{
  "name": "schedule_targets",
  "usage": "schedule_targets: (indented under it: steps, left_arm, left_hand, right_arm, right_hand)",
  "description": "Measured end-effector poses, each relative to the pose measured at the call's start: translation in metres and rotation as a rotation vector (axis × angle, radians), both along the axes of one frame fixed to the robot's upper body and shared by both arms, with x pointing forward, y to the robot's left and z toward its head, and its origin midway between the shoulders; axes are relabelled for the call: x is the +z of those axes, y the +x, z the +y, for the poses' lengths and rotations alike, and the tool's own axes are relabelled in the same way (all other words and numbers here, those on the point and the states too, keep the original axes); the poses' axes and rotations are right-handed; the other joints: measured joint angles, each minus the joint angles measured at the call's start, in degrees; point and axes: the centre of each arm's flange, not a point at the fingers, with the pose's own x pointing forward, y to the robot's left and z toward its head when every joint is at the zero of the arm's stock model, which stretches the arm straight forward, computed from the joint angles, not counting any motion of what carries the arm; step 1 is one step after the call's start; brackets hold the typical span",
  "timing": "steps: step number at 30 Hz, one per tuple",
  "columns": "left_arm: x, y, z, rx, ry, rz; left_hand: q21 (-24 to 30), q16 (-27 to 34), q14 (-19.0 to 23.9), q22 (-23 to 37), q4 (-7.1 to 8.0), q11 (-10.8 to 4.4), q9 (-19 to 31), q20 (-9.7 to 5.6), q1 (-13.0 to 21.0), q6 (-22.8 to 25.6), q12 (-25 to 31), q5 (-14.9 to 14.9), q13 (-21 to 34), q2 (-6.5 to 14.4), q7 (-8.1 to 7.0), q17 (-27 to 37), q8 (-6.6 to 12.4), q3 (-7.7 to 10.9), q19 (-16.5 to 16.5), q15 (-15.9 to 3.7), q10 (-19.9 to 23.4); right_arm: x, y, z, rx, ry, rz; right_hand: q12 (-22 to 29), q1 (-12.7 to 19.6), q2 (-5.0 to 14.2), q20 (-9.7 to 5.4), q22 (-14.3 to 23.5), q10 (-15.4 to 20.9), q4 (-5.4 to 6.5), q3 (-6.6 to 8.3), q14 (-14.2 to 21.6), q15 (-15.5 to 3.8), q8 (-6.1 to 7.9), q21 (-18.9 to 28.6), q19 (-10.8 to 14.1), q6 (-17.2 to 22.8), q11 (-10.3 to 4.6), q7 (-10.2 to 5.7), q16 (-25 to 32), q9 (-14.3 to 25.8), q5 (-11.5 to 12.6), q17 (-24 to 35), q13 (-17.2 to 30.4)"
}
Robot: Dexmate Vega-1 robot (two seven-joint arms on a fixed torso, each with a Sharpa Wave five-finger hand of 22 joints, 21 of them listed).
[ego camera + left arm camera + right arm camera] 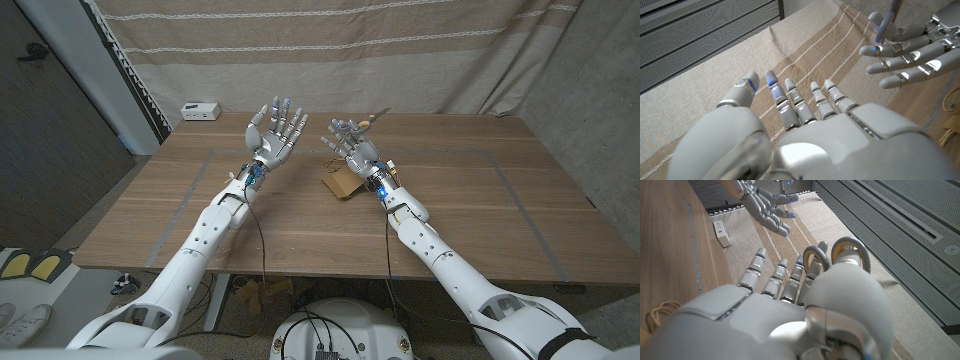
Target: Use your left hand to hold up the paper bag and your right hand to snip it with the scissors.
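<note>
The left hand is raised empty, fingers spread; scissors are gripped by the right hand, above the paper bag. The bag must still be lifted.

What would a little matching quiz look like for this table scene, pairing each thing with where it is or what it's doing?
Things:
1. left hand
2. right hand
3. paper bag
4. white power strip

States:
A. lies on the wooden table beneath a raised hand
B. holds the scissors, thumb through a handle loop
C. sits at the table's far corner on the robot's left
D. raised, fingers spread, holding nothing

Pairs: 1-D, 2-B, 3-A, 4-C
</note>
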Motion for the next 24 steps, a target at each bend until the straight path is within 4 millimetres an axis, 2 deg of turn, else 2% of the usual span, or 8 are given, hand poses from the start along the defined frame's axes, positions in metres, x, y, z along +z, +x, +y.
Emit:
schedule_targets:
  steps: [5, 10, 13, 16, 17, 21, 22, 24]
  left_arm:
    - [0.0003, -0.0001, 0.0016, 0.001, 0.0, -0.002]
    - [0.0005, -0.0001, 0.0026, 0.002, 0.0, -0.004]
    - [0.0004, 0.0, 0.003, 0.002, 0.0, -0.004]
    - [0.0007, 0.0003, 0.0033, 0.002, 0.001, -0.004]
    - [0.0008, 0.0004, 0.0035, 0.002, 0.0, -0.004]
    - [0.0011, 0.0009, 0.0037, 0.001, 0.001, -0.005]
    - [0.0013, 0.001, 0.0037, 0.0, 0.001, -0.005]
    - [0.0013, 0.0013, 0.0037, 0.0, 0.001, -0.005]
  left_hand:
    - [0.0, 0.0, 0.0, 0.0, 0.0, 0.0, 0.0, 0.0, 0.0, 0.1, 0.0, 0.0, 0.0, 0.0, 0.12, 0.0, 0.43, 0.0, 0.0, 0.0, 0.0]
    - [0.0, 0.0, 0.0, 0.0, 0.0, 0.0, 0.0, 0.21, 0.0, 0.5, 0.0, 0.0, 0.0, 0.0, 0.1, 0.0, 0.44, 0.0, 0.2, 0.0, 0.0]
    - [0.0, 0.0, 0.0, 0.0, 0.0, 0.0, 0.0, 0.21, 0.0, 0.5, 0.0, 0.0, 0.0, 0.0, 0.1, 0.0, 0.44, 0.0, 0.2, 0.0, 0.0]
    - [0.0, 0.0, 0.0, 0.0, 0.0, 0.0, -0.2, 0.21, 0.0, 0.7, 0.0, 0.0, 0.0, 0.0, -0.09, 0.0, 0.44, 0.0, 0.2, 0.0, 0.0]
    - [0.0, 0.0, 0.0, 0.0, 0.0, 0.0, -0.3, 0.21, 0.0, 0.8, 0.0, 0.0, 0.0, 0.0, -0.02, 0.0, 0.44, 0.0, 0.2, 0.0, 0.0]
    - [0.0, 0.0, 0.0, 0.0, 0.0, 0.0, -0.3, 0.21, 0.0, 1.0, 0.0, 0.0, 0.0, 0.0, 0.22, 0.0, 0.44, 0.0, 0.2, 0.0, 0.0]
    - [0.0, 0.0, 0.0, 0.0, 0.0, 0.0, -0.3, 0.21, 0.0, 1.0, 0.0, 0.0, 0.0, 0.0, 0.22, 0.0, 0.44, 0.0, 0.2, 0.0, 0.0]
    - [0.0, 0.0, 0.0, 0.0, 0.0, 0.0, -0.3, 0.21, 0.0, 1.0, 0.0, 0.0, 0.0, 0.0, 0.22, 0.0, 0.43, 0.0, 0.2, 0.0, 0.0]
  right_arm:
    - [-0.0007, 0.0022, -0.0011, -0.016, -0.002, 0.007]
    - [-0.0007, 0.0037, -0.0017, -0.028, -0.003, 0.014]
    - [-0.0009, 0.0045, -0.002, -0.035, -0.002, 0.02]
    - [-0.001, 0.0051, -0.0021, -0.039, -0.002, 0.024]
    - [-0.0013, 0.0054, -0.0021, -0.04, -0.002, 0.027]
    - [-0.001, 0.0058, -0.0021, -0.043, -0.003, 0.034]
    - [-0.001, 0.0059, -0.0022, -0.044, -0.004, 0.036]
    - [-0.0011, 0.0062, -0.0023, -0.045, -0.005, 0.039]
  right_hand:
    - [2.0, 0.4, 0.39, -0.2, 0.0, 5.1, -0.26, -0.21, 1.4, -0.01, 1.59, 0.0, 0.2, 4.9, -1.48, -0.06, 0.4, 1.1, 0.1, 0.0, 0.1]
    - [4.8, 1.2, -0.2, -0.9, 0.0, 12.7, -0.5, -0.12, 4.4, -0.11, 6.0, -0.2, 1.2, 8.0, -3.24, -0.12, 1.6, 5.0, 0.1, 0.3, 1.8]
    - [6.9, 1.2, -0.49, -1.05, 0.2, 13.9, -0.58, -0.04, 6.0, -0.24, 8.76, -0.4, 1.4, 6.9, -2.0, -0.73, 2.1, 8.4, 0.1, 0.7, 3.4]
    - [8.8, 1.1, -0.63, -1.34, 0.2, 14.9, -0.59, -0.05, 7.7, -0.27, 12.79, -0.4, 1.7, 6.4, -1.0, -0.83, 3.0, 13.1, 0.1, 1.0, 5.7]
    - [9.8, 1.1, -0.65, -1.22, 0.2, 15.4, -0.59, -0.05, 8.5, -0.29, 14.74, -0.4, 1.9, 5.8, -0.5, -0.75, 3.2, 15.0, 0.1, 1.1, 7.0]
    - [14.9, 1.3, -0.92, -1.43, 0.2, 17.0, -0.65, -0.12, 11.8, -0.46, 23.13, -0.4, 2.5, 4.3, 1.12, -0.95, 4.0, 15.2, 0.1, 2.1, 13.5]
    - [16.7, 1.4, -0.92, -1.44, 0.2, 17.5, -0.65, -0.12, 12.6, -0.53, 24.7, -0.4, 2.9, 4.2, 1.71, -0.94, 4.4, 15.2, 0.1, 2.3, 15.3]
    - [19.3, 1.4, -0.92, -1.55, 0.2, 17.9, -0.62, 0.09, 14.2, -0.75, 26.29, -0.4, 3.2, 4.3, 2.11, -0.82, 5.1, 15.2, 0.1, 2.9, 18.5]
